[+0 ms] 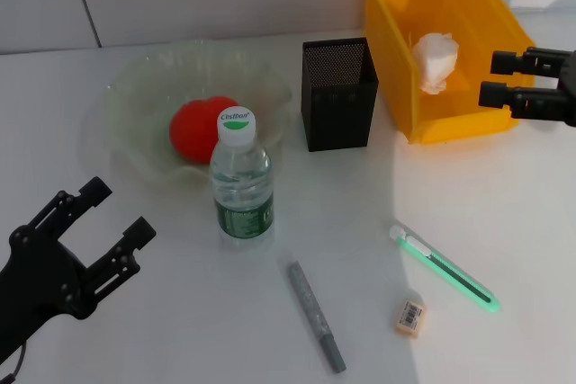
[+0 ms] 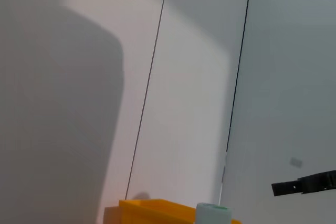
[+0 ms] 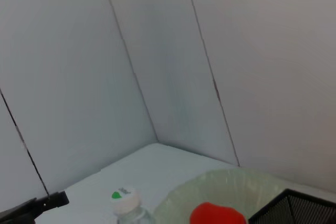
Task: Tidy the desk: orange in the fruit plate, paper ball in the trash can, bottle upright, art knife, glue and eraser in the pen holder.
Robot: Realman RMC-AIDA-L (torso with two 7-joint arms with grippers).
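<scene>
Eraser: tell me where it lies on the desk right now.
In the head view the eraser lies flat on the desk near the front, on the robot's right, between the grey glue stick and the green art knife.

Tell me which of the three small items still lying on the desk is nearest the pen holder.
The green art knife: its white tip points toward the pen holder. The grey glue stick and eraser lie farther toward the front.

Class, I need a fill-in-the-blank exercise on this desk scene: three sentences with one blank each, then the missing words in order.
1. The orange lies in the ____ plate.
2. The paper ball lies inside the yellow ____ can.
3. The bottle stands upright with its ____ on top, just in front of the fruit plate.

Missing words: fruit; trash; cap
</scene>
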